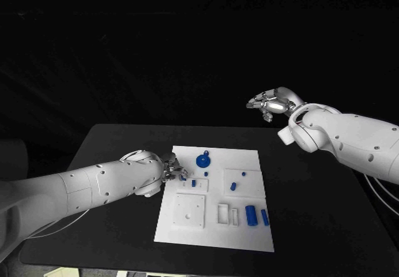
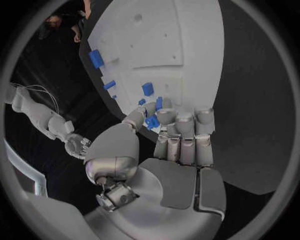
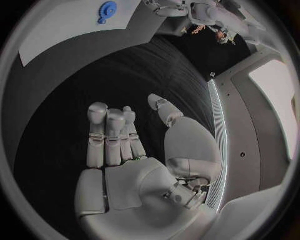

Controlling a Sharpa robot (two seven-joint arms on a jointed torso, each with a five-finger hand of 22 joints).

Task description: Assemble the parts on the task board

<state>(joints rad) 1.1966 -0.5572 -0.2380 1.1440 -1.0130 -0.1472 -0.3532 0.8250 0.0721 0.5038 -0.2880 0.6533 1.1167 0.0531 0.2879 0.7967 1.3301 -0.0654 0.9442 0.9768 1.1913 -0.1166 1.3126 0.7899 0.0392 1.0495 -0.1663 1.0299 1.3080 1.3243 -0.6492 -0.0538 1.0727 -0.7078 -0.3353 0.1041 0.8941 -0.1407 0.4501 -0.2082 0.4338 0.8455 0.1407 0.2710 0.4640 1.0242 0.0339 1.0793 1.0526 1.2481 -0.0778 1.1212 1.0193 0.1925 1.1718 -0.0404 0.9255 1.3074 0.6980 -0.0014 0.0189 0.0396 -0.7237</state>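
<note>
- My left hand sits at the left edge of the task board, fingertips down at the board's upper-left part.
- From the left wrist view, my left hand has its fingers side by side and curled over the board edge, thumb alongside. A small blue part sits between thumb tip and fingertips; whether I actually pinch it or only touch it, I cannot tell.
- My right hand is raised beyond the far right corner of the table, well apart from the board. In the right wrist view this hand holds nothing; fingers extended close together, thumb out to the side.
- Parts on the board, head view: a round blue part with a small tab near the far edge; a short blue peg just beside my left fingertips; a small tilted blue piece near the middle; two blue cylinders lying on their sides, one thicker and one thinner, at the right near side.
- A square white plate lies on the board's near-left area, with a narrow white frame just right of it.
- The round blue part also appears in the right wrist view, lying on the board.
</note>
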